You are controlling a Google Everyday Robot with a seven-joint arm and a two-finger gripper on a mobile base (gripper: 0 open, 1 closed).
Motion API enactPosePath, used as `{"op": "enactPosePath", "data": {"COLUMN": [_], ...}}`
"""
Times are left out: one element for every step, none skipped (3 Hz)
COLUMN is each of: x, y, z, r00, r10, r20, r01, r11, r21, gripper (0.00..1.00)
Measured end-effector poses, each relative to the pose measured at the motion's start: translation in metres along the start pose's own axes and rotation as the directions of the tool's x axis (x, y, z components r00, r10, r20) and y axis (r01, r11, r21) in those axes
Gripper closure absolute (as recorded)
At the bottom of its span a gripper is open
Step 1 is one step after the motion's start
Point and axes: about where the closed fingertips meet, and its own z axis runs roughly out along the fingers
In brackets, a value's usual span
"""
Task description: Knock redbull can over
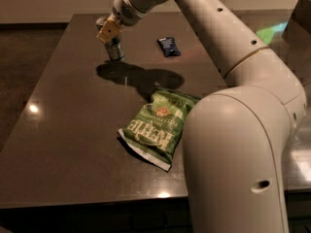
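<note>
Worktop (58,130): dark, glossy slab carrying the chip bag and snack packet.
Pincer (109,31): at the far left, right at the upper part of the can, touching it or just clear of it. I cannot tell how wide it stands.
Redbull can (115,52): tilted at the far left, right at the pincer, with its top showing. It is not yet tipped over.
Handling: probably light, with thin, stiff, slick metal walls. Being tall and narrow, it should topple easily and may roll once down.
Where to act: the pincer is already near the top of the can. A sideways shove high on the wall, near the rim, should tip it over.
Chip bag (155,127): green, lying flat near the middle, well apart from the can.
Snack packet (168,46): small and dark blue, on the far side, right of the can and apart from it.
Arm (233,47): pale, reaching from near right to far left.
</note>
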Motion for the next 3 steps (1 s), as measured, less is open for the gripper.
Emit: {"op": "enactPosePath", "data": {"x": [0.013,0.031,0.051], "y": [0.032,0.056,0.071], "z": [-0.036,-0.046,-0.046], "r00": [0.967,0.894,0.797], "r10": [-0.163,-0.278,-0.388], "r20": [-0.194,-0.352,-0.462], "r01": [0.165,0.287,0.391], "r11": [0.9863,0.9576,0.9154], "r21": [-0.009,-0.028,-0.095], "gripper": [1.0,1.0,1.0]}}
